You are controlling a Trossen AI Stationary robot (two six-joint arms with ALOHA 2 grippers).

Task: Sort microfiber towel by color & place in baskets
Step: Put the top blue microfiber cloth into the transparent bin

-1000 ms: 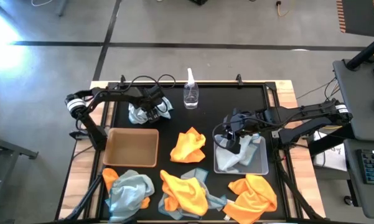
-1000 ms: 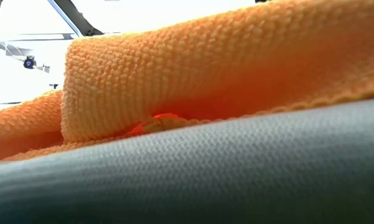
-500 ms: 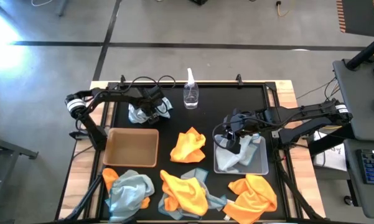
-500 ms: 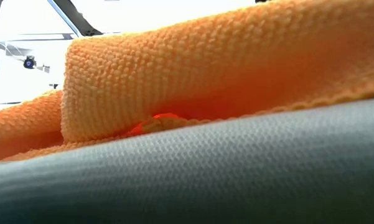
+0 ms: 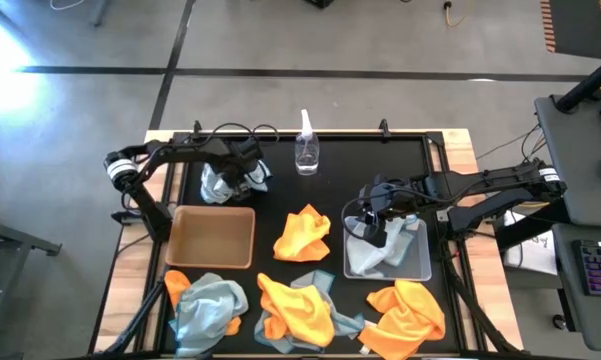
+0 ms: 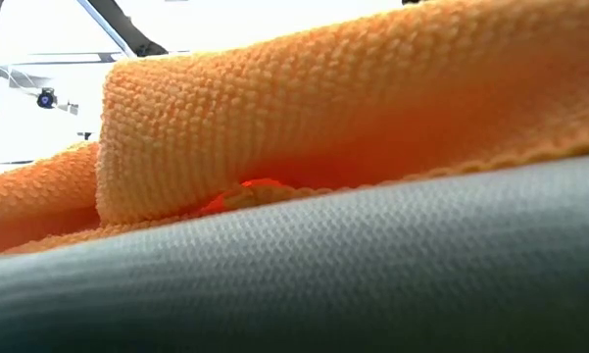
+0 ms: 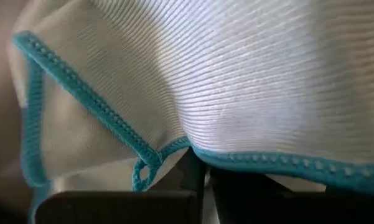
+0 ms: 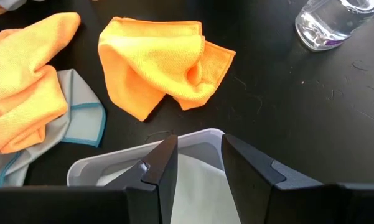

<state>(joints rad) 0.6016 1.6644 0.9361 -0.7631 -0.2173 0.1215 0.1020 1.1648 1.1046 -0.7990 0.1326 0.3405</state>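
A pale blue-grey microfiber towel (image 5: 218, 184) lies crumpled at the table's far left, and my left gripper (image 5: 242, 177) is shut on it. In the left wrist view this towel (image 7: 249, 81), with its teal hem, fills the picture. My right gripper (image 5: 379, 222) hangs open over the translucent grey basket (image 5: 418, 262), which holds a pale towel (image 8: 202, 190). The tan basket (image 5: 212, 237) sits at the left. One orange towel (image 5: 303, 233) lies at mid-table. Mixed orange and pale towels (image 5: 300, 308) lie along the near edge. My left gripper pinches the pale towel between its two fingers (image 7: 193, 177), close to the teal hemmed edge (image 7: 174, 148), where the hem turns in a small loop. The fingers come at it from above. One layer or several, I cannot tell. The rest of the towel lies bunched on the table.
A clear spray bottle (image 5: 306, 150) stands at the far middle. Towel heaps lie at the near left (image 5: 205, 305) and near right (image 5: 408, 310). An orange towel (image 6: 323, 127) over grey cloth blocks the low view. Bare black table shows between the two baskets.
My left gripper has shut on the pale towel at the far left. The cloth has gathered in toward the fingers, and its part toward the spray bottle has drawn in. My right gripper has kept still over the grey basket.
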